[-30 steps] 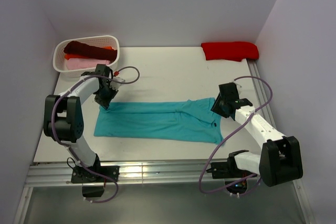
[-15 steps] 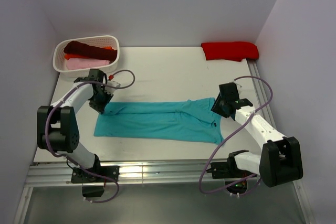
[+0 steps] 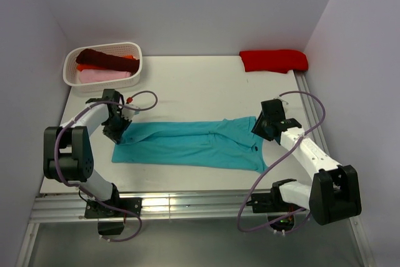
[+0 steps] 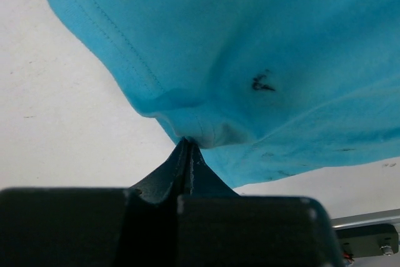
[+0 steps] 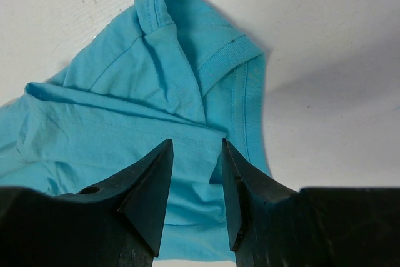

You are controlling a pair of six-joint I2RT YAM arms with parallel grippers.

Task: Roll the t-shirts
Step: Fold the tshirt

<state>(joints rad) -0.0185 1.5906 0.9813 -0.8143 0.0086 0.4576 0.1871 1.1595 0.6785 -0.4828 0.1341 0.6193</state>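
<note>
The teal t-shirt (image 3: pixel 194 145) lies folded into a long band across the middle of the table. My left gripper (image 3: pixel 117 133) is at the band's left end, shut on a fold of its hem (image 4: pixel 200 126); the fingertips (image 4: pixel 187 143) pinch the cloth just above the table. My right gripper (image 3: pixel 263 127) hangs over the right end, open, its two fingers (image 5: pixel 150 179) straddling the teal cloth (image 5: pixel 125 110) just below the collar (image 5: pixel 219 60) without closing on it.
A white basket (image 3: pixel 139 60) at the far left holds maroon (image 3: pixel 103 59), pink (image 3: pixel 100 75) and orange (image 3: pixel 129 57) shirts. A bright red shirt (image 3: pixel 274 60) lies folded at the far right corner. A metal rail (image 3: pixel 187 207) runs along the near edge.
My left gripper has moved left and nearer, drawing the teal shirt's left end with it. The right arm has stayed in place, jaws equally open.
</note>
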